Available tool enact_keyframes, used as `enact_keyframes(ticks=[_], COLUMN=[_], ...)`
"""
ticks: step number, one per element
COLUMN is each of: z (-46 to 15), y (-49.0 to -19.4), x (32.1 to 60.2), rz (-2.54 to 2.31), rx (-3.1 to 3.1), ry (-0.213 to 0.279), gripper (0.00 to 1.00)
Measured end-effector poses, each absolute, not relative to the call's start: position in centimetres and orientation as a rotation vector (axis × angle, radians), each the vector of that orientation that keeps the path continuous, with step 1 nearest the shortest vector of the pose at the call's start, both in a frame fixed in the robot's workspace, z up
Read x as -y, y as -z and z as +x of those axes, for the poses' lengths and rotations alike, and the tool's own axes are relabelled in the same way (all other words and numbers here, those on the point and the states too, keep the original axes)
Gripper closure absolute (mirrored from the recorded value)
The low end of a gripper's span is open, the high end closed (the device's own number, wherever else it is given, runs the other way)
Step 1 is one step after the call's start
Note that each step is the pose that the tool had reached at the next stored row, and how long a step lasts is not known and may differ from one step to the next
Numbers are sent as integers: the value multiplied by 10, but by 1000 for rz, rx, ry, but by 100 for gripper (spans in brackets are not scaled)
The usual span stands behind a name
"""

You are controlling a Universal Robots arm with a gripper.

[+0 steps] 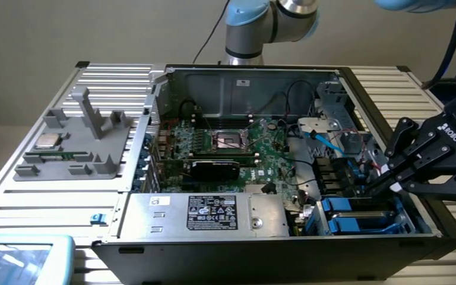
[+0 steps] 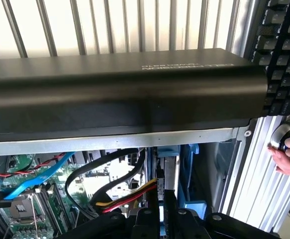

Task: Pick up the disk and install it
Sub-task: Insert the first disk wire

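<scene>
"robotiq" on the gripper (image 1: 379, 183)

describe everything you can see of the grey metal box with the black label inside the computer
The grey metal box is rectangular bare sheet metal, lying flat along the near wall of the open computer case. A black label with white print sits mid-top, a small white sticker toward the exterior view's left. Cables crowd its end on the exterior view's right.

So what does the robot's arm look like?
The arm is made of fat silver-grey tubes with light blue caps at its joints. Its end part is chunky and black, with white ROBOTIQ letters on the side. A dark cable runs near it.
</scene>
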State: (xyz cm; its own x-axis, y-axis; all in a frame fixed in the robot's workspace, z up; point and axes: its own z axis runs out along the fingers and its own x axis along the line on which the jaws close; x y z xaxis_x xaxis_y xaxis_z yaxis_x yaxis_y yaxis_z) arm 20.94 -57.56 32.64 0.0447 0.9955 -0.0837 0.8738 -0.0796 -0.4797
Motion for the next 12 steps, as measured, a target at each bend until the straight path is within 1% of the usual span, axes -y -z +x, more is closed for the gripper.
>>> enact_keyframes(ticks=[5,12], z=[207,206], y=[-324,-323], x=[576,576], rz=[-2040,-2043], rx=[1908,1908], ry=[-561,-558], gripper=[84,84])
